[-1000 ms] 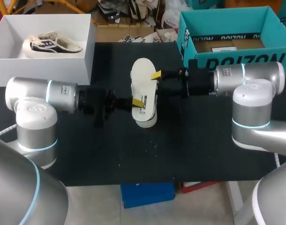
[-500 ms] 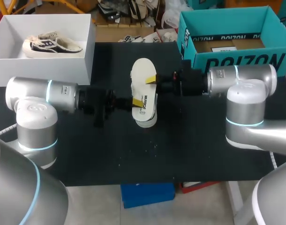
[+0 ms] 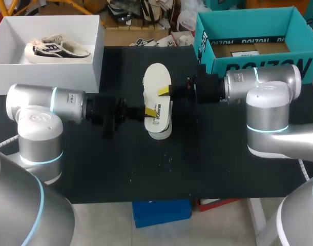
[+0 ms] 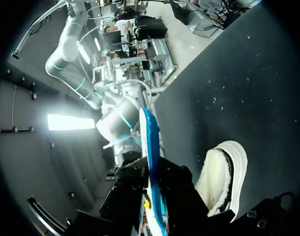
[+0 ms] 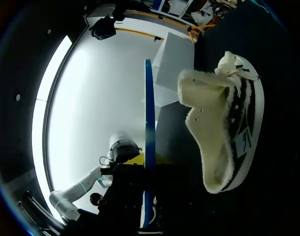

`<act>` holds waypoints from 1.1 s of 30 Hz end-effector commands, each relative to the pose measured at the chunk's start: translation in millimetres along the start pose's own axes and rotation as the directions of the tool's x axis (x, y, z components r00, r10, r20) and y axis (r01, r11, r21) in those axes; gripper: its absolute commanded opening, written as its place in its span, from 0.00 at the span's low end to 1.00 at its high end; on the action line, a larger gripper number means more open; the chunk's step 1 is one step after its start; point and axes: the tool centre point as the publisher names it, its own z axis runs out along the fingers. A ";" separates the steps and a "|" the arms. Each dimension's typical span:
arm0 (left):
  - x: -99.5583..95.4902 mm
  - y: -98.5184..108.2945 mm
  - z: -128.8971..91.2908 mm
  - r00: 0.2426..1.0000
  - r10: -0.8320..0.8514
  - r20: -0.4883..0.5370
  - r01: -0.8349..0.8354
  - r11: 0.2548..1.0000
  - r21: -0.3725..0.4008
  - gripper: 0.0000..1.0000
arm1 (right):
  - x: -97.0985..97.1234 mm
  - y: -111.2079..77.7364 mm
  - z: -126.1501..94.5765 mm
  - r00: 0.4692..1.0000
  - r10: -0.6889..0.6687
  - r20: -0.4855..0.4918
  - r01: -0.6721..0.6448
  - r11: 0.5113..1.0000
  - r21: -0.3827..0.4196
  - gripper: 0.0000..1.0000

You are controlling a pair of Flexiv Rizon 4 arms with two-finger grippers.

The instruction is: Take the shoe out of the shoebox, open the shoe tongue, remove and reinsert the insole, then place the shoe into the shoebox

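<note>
The cream foam insole (image 3: 156, 77) is already drawn from the white fleece-lined shoe (image 3: 164, 130) at the counter's middle and clenched in the left tool (image 3: 150, 111); the grip of the right tool (image 3: 164, 91) cannot be told; reinsertion and boxing are judged outstanding.

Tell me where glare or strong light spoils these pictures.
Right wrist view: a large white glare washes out the room behind the insole; the shoe is lit evenly. Left wrist view: one small bright patch, off the table. Head view: even light, no glare on the table.
</note>
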 end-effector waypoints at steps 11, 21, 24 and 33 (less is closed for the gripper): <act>-58.1 -20.0 -62.5 0.590 -0.154 -0.793 0.003 0.982 -0.188 1.00 | 0.9 3.0 0.8 1.000 0.002 0.005 -0.002 1.000 0.005 0.00; -105.4 -22.7 -51.0 0.528 -0.057 -0.847 -0.134 0.980 -0.149 1.00 | 0.9 3.0 0.8 1.000 0.002 0.005 -0.002 1.000 0.005 0.00; -105.4 -22.7 -51.0 0.528 -0.057 -0.847 -0.134 0.980 -0.149 1.00 | 0.9 3.0 0.8 1.000 0.002 0.005 -0.002 1.000 0.005 0.00; -102.0 -21.0 -42.2 0.469 -0.069 -0.881 -0.077 0.990 -0.118 1.00 | 0.9 3.0 0.8 1.000 0.002 0.005 -0.002 1.000 0.005 0.00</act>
